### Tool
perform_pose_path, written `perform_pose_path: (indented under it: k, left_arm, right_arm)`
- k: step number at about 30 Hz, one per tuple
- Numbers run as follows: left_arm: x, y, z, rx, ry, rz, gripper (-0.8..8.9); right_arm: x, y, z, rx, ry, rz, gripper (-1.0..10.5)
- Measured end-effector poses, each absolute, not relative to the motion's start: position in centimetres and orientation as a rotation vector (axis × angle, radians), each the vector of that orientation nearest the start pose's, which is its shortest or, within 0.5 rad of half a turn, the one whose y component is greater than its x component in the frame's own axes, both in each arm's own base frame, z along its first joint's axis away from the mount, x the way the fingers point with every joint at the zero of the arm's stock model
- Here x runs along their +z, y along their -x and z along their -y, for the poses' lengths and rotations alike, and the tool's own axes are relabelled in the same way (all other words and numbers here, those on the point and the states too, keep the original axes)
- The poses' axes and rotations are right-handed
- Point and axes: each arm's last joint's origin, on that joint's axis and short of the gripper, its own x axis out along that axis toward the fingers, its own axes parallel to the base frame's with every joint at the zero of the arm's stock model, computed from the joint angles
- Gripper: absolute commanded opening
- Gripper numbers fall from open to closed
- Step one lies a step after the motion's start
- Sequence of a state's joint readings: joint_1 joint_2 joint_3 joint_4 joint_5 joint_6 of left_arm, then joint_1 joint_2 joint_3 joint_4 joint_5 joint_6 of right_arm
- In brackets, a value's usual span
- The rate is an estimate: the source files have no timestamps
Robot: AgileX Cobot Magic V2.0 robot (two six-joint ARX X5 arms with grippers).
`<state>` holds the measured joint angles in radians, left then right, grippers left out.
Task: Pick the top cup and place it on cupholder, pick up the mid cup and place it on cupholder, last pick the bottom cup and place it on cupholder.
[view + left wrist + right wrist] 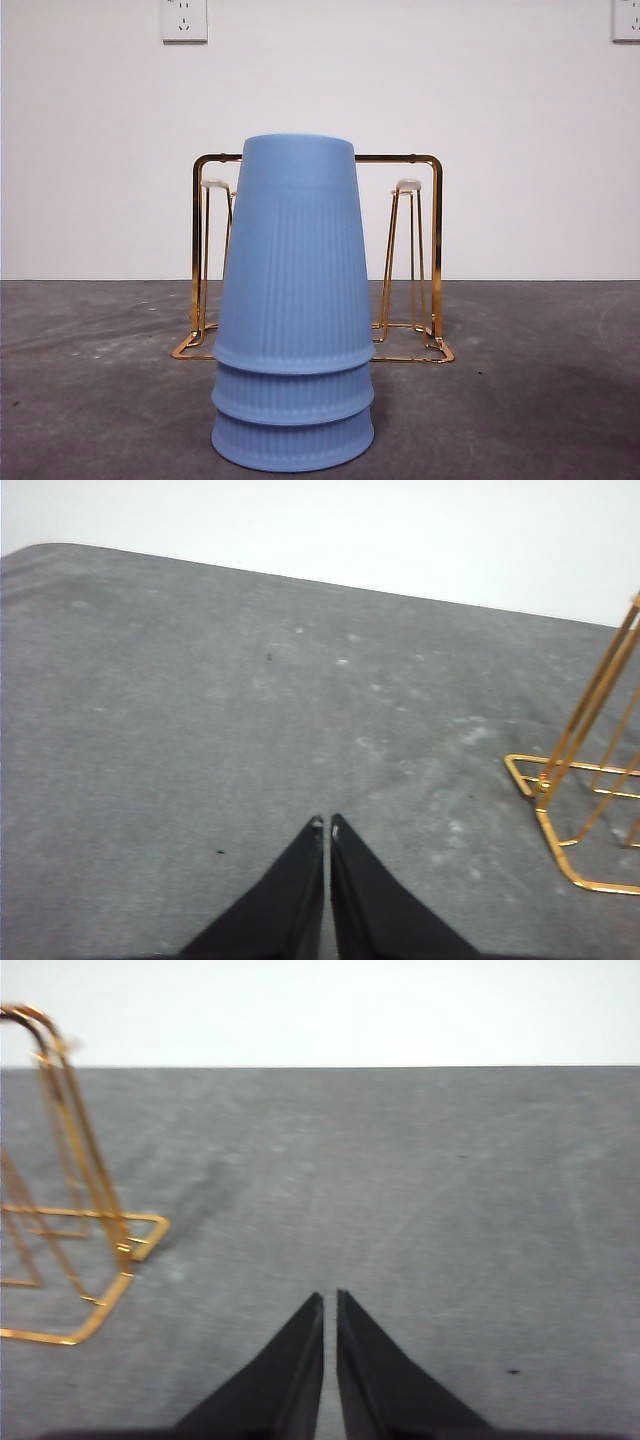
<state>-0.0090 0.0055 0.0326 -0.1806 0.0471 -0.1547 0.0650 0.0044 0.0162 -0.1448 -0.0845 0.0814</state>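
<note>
Grey, mottled table [90,400] against a plain white wall [100,150]; two wall sockets [184,20] high up at the picture's top corners.

Three blue ribbed cups nested mouth-down in one stack, near the camera, centred on the table. Top cup [295,260] tall and fully exposed; mid cup [293,395] and bottom cup [292,442] visible only as rim bands below it. Stack upright, untouched.

Cupholder [436,250] directly behind the stack, partly hidden by it: gold wire frame, straight top bar, rectangular base flat on the table, white-tipped prongs [408,185] standing upright either side of the stack. All visible prongs bare.

Left gripper [326,825] over bare table, fingers [300,880] together, tips nearly touching, holding nothing; one base corner of the cupholder [540,790] off to the side, well apart from the tips.

Right gripper [329,1298] likewise over bare table, fingers [375,1370] together with a hairline gap, holding nothing; cupholder end frame [100,1210] at the view's edge, apart from the tips.

Neither arm visible in the front view.
</note>
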Motion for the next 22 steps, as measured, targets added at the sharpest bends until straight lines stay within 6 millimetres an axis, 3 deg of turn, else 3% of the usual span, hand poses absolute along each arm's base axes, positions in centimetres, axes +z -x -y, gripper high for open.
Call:
perform_pose_path:
  k: [3,6,14,22]
  left_arm:
    - [15.8,-9.4,0.4,-0.075,0.191,-0.171,0.08]
    - [17.0,-9.3,0.6,-0.093,0.230,-0.177,0.09]
    - [24.0,-8.5,1.0,-0.165,0.313,-0.154,0.08]
    - [31.7,-8.3,1.8,-0.417,0.325,-0.206,0.08]
  right_arm:
    - [15.8,-9.5,-0.9,0.164,-0.138,-0.142,0.1]
    - [17.6,-9.1,-1.0,0.174,-0.188,-0.125,0.1]
    - [25.1,-7.4,-1.3,0.266,-0.276,-0.115,0.1]
    - [32.4,-6.6,-1.9,0.492,-0.270,-0.192,0.1]
